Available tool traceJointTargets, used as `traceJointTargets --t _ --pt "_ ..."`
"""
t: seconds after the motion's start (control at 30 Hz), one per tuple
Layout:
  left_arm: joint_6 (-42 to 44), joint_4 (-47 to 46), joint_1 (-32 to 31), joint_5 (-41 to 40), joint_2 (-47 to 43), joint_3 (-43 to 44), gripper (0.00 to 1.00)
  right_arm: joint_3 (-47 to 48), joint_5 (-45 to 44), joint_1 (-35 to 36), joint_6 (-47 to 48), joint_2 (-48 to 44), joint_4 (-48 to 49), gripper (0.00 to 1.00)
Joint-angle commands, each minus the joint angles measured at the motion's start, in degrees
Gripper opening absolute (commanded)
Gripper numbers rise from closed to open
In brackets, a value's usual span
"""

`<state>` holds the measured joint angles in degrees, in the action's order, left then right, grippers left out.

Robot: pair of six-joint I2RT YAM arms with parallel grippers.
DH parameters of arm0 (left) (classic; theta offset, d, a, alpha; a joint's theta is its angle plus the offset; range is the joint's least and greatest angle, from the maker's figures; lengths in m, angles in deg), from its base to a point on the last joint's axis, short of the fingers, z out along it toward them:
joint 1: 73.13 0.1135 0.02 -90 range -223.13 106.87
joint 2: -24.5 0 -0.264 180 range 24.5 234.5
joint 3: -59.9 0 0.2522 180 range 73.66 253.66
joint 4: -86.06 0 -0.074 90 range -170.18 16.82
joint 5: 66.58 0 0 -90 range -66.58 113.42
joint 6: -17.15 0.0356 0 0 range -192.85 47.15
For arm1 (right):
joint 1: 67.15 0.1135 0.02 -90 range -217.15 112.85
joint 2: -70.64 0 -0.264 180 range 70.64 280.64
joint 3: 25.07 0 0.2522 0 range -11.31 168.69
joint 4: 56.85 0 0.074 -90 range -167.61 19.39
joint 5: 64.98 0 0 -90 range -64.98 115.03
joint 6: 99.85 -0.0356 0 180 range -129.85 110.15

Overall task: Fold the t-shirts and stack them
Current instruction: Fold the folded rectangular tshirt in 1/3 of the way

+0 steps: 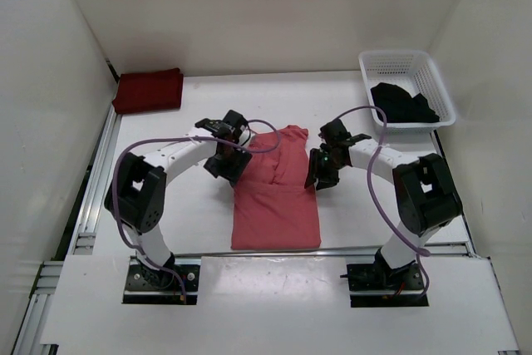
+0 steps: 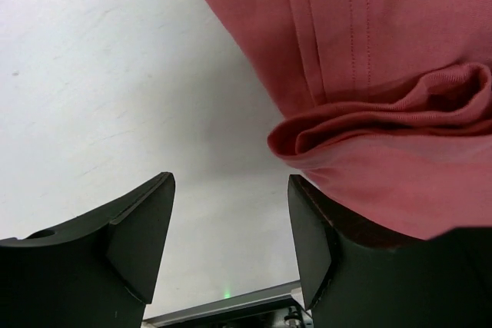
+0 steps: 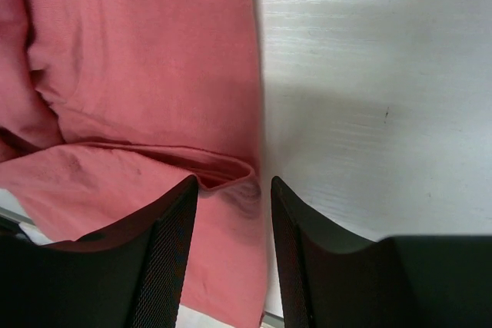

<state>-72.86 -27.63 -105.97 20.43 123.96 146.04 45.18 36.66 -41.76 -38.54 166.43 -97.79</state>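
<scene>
The salmon pink t-shirt (image 1: 277, 193) lies flat in the middle of the table, partly folded into a long strip. My left gripper (image 1: 227, 164) is open at its left edge; in the left wrist view (image 2: 231, 228) the shirt's folded edge (image 2: 384, 113) lies beside and over the right finger, with bare table between the jaws. My right gripper (image 1: 320, 174) is open over the shirt's right edge (image 3: 231, 174), one finger over cloth, one over table. The dark maroon t-shirt (image 1: 148, 91) lies folded at the back left. The black t-shirt (image 1: 403, 106) sits in the basket.
The white mesh basket (image 1: 407, 64) stands at the back right by the wall. White walls enclose the table on three sides. A metal rail (image 1: 91, 197) runs along the left edge and another along the front.
</scene>
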Motion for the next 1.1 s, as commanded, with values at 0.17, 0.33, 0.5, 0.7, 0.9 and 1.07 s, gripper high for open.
traceJointTargets --t 0.17,0.33,0.5,0.7,0.9,1.07 --pt "0.0 0.4 3.4 13.3 5.2 3.2 0.66 2.0 -1.6 0.3 1.7 2.9 -0.8 0.26" --pt "0.0 0.4 4.5 17.1 5.7 4.3 0.46 2.0 -3.1 0.3 1.1 2.3 -0.8 0.08" --pt "0.0 1.0 4.5 14.9 7.6 4.3 0.1 3.1 -4.3 0.3 1.1 2.3 -0.8 0.06" --pt "0.0 1.0 4.5 11.7 7.6 2.4 0.1 4.9 -3.8 -0.3 1.1 2.8 -0.8 0.25" --pt "0.0 1.5 5.1 12.9 4.4 2.4 0.35 4.9 -2.5 -0.3 2.1 0.2 -0.8 0.64" --pt "0.0 -1.0 5.6 18.7 -1.4 1.1 0.6 1.9 -2.5 -1.3 2.1 -3.4 0.1 0.62"
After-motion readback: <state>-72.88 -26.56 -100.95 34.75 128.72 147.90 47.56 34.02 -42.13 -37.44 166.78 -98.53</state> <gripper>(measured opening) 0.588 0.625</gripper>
